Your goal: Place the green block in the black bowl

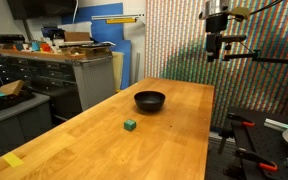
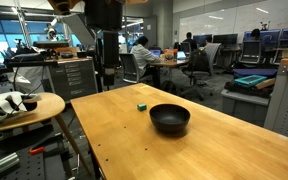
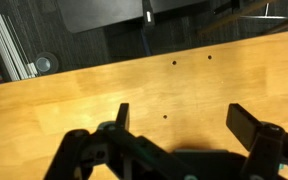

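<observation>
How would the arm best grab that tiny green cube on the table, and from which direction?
From straight above, closing on two opposite side faces of the green block. It sits flat on the table, apart from the black bowl, so its sides are free; it is probably too low for a sideways approach. The gripper is open.

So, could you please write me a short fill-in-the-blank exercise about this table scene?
The green block rests on the wooden ___. The bowl near it is ___ in colour. The gripper is ___, holding nothing.
Missing words: table; black; open.
</observation>
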`<state>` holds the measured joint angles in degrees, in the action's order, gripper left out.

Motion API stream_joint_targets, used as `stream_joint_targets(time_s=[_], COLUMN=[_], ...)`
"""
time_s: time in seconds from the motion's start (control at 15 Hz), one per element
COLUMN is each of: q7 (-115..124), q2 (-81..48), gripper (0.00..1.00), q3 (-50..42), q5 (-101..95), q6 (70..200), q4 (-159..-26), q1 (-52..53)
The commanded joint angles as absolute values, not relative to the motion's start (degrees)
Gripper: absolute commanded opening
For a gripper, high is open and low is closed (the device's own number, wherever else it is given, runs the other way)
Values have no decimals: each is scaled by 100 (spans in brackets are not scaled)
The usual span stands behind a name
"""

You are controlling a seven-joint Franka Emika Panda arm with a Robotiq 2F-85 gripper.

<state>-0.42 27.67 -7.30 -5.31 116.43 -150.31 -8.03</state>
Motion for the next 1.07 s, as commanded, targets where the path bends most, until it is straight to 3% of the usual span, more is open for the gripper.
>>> stream_joint_targets(time_s=[0.0,1.0], q7=[431,1581], q2=[2117,-1089], gripper=[100,100], q3=[-417,271], q5=[-279,446], q6=[12194,13215], q4=[-14770,-12595], q1=[-585,193])
